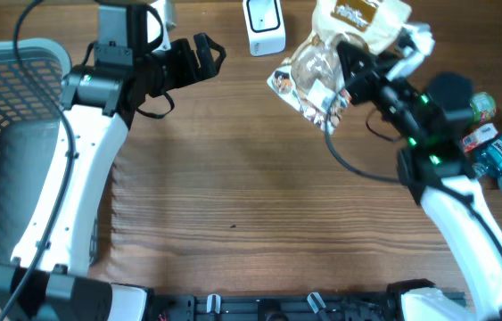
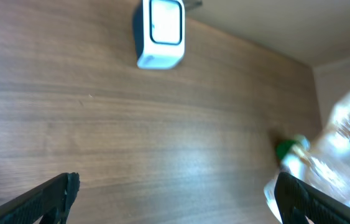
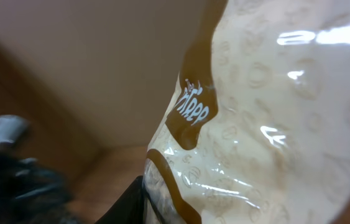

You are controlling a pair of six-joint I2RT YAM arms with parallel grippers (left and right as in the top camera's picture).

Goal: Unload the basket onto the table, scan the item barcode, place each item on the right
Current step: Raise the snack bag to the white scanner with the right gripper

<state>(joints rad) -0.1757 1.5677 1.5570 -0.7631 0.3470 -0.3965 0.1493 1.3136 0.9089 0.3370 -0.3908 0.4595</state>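
The item is a clear plastic snack bag (image 1: 335, 49) with cream and brown print, held up off the table at the back right. My right gripper (image 1: 350, 69) is shut on it. In the right wrist view the bag (image 3: 274, 118) fills the right half of the frame, and one black finger (image 3: 131, 202) presses against its left side. The white barcode scanner (image 1: 264, 25) stands at the back edge, just left of the bag. My left gripper (image 1: 204, 55) hangs open and empty to the left of the scanner. Its wrist view shows the scanner (image 2: 160, 32) ahead and the bag's edge (image 2: 349, 149) at the right.
A grey mesh basket (image 1: 1, 152) takes up the left side of the table. Several small bottles and cans (image 1: 500, 143) lie at the far right, behind my right arm. A green-capped item (image 2: 286, 149) shows beside the bag in the left wrist view.
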